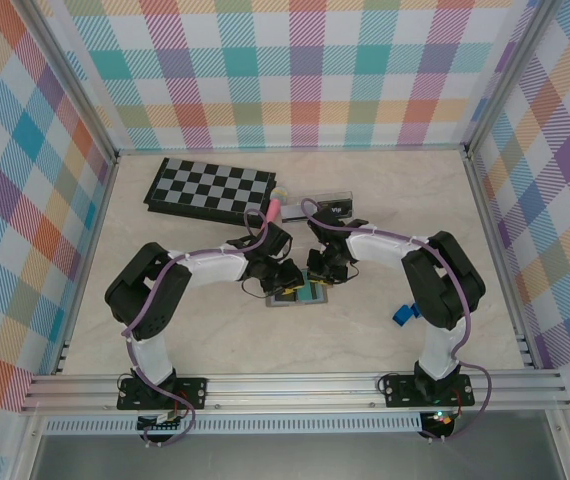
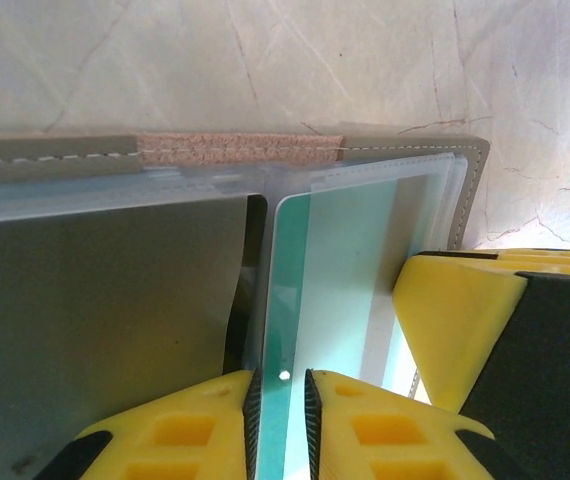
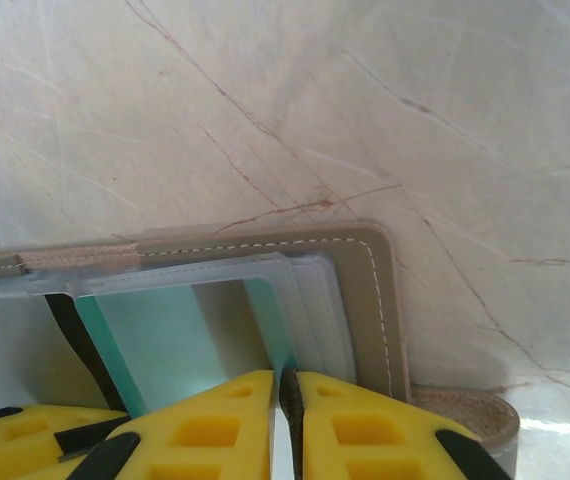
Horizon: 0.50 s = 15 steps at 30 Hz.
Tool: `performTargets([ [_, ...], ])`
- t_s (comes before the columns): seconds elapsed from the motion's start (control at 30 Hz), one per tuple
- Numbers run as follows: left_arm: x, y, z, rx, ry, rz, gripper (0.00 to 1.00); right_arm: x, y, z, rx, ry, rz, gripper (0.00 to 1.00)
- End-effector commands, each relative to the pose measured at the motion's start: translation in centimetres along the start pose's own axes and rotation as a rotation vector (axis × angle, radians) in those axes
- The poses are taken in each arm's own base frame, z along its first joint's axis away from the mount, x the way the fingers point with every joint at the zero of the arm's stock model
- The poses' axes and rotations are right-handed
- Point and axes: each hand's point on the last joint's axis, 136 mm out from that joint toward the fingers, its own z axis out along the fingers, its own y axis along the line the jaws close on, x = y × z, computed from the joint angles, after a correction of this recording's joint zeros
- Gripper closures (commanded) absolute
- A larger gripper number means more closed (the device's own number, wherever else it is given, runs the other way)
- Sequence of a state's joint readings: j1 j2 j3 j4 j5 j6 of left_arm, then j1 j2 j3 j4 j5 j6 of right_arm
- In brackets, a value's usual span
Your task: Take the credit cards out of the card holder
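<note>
The grey card holder [image 1: 281, 300] lies open on the table between both arms; its stitched border [image 2: 45, 165] [image 3: 365, 300] frames clear sleeves. The teal-green card [image 2: 345, 260] [image 3: 165, 340] [image 1: 310, 293] sits partly inside a sleeve. My left gripper [image 2: 283, 380] [image 1: 287, 277] straddles that card's bare long edge, its jaws a narrow gap apart. My right gripper [image 3: 287, 378] [image 1: 322, 272] is shut on a clear sleeve at the holder's right side. A dark strip [image 3: 70, 330] lies beside the teal card; I cannot tell whether it is the black card.
A folded chessboard [image 1: 210, 187] lies at the back left, with a clear plastic box [image 1: 330, 203] and a pink item [image 1: 273, 208] behind the grippers. A small blue object [image 1: 403, 313] rests by the right arm. Checked walls enclose the table.
</note>
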<state>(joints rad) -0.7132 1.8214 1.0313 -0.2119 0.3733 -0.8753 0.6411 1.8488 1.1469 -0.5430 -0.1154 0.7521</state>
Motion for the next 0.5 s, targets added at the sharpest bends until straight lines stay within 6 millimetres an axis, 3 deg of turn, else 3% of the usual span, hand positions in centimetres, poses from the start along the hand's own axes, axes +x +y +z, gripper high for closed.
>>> performTargets([
  [0.0, 0.3, 0.2, 0.6, -0.031, 0.004, -0.007, 0.77, 1.6, -2.5, 1.6, 0.076, 0.060, 0.040, 0.86],
  [0.47, 0.4, 1.5, 0.6, -0.107, 0.005, -0.018, 0.67, 1.8, -3.0, 1.5, 0.039, 0.074, 0.096, 0.86],
])
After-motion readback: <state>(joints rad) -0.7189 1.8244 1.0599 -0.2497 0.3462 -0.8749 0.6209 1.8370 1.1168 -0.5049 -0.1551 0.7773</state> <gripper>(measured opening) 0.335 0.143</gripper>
